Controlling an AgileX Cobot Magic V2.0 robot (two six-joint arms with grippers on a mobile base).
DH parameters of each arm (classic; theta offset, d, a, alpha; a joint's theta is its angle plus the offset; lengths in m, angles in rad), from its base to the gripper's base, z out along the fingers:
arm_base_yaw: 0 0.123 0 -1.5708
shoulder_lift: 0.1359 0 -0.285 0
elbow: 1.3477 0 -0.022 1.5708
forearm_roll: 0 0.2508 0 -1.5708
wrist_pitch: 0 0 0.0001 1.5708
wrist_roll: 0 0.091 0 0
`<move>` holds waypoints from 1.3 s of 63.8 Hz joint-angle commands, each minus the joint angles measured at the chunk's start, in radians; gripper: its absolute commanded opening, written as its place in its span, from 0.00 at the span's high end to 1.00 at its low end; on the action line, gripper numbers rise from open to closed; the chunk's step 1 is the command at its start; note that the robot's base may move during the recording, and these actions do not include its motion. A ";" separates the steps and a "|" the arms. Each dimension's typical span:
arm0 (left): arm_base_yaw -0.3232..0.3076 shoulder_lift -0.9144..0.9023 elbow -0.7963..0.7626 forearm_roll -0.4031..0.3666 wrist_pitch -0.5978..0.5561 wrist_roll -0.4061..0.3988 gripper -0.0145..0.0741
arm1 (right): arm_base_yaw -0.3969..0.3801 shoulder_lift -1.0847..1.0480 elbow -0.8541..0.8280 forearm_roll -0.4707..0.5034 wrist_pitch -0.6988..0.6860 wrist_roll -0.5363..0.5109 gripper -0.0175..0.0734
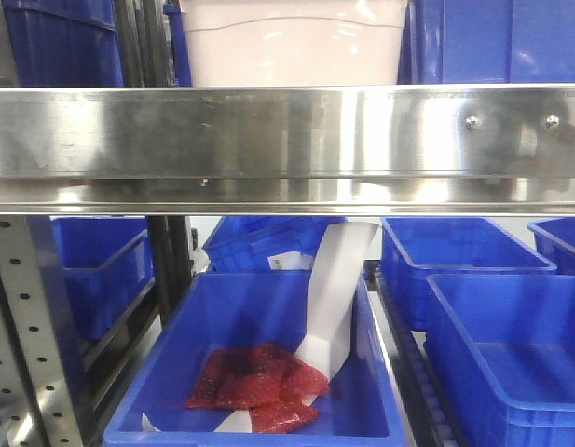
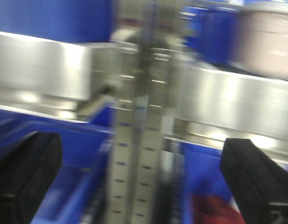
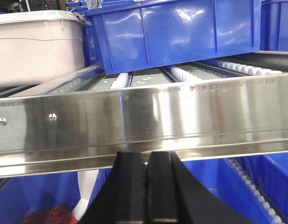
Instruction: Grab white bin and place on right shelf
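The white bin point(image 1: 292, 42), pale pinkish with a white lid, stands on the steel shelf behind its broad shiny front rail point(image 1: 268, 140), which bears two screw heads at the right. The blurred left wrist view puts the bin point(image 2: 270, 42) at the upper right, above the rail point(image 2: 237, 98). My left gripper point(image 2: 141, 147) is open wide, with a perforated upright point(image 2: 139, 116) seen between its black fingers point(image 2: 27, 177). My right gripper point(image 3: 146, 161) is shut and empty, just below the rail point(image 3: 148, 121). From there the bin point(image 3: 36, 46) is up and to the left.
Blue crates point(image 1: 492, 37) flank the bin on the same level, and one point(image 3: 181, 32) sits on white rollers. Below the rail, a blue crate point(image 1: 175, 354) holds a red bag point(image 1: 259, 377) and a white paper strip point(image 1: 334, 298). More blue crates point(image 1: 511, 335) stand at the right.
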 commanded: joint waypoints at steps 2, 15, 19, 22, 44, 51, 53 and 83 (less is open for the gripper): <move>0.045 -0.011 0.022 -0.013 -0.087 -0.009 0.97 | -0.002 -0.008 -0.006 -0.001 -0.095 -0.002 0.74; 0.025 -0.011 0.022 0.088 -0.124 -0.009 0.97 | -0.002 -0.008 -0.006 -0.001 -0.095 -0.002 0.74; 0.004 -0.011 0.022 0.125 -0.110 -0.009 0.97 | -0.002 -0.008 -0.006 -0.001 -0.095 -0.002 0.74; -0.018 -0.011 0.022 0.125 -0.106 -0.009 0.97 | -0.002 -0.008 -0.006 -0.001 -0.095 -0.002 0.74; -0.139 -0.011 0.022 0.176 -0.154 -0.009 0.97 | -0.002 -0.008 -0.006 -0.001 -0.095 -0.002 0.74; -0.139 -0.011 0.022 0.178 -0.154 -0.009 0.97 | -0.002 -0.008 -0.006 -0.001 -0.095 -0.002 0.74; -0.139 -0.011 0.022 0.178 -0.154 -0.009 0.97 | -0.002 -0.008 -0.006 -0.001 -0.095 -0.002 0.74; -0.139 -0.011 0.022 0.178 -0.154 -0.009 0.97 | -0.002 -0.008 -0.006 -0.001 -0.095 -0.002 0.74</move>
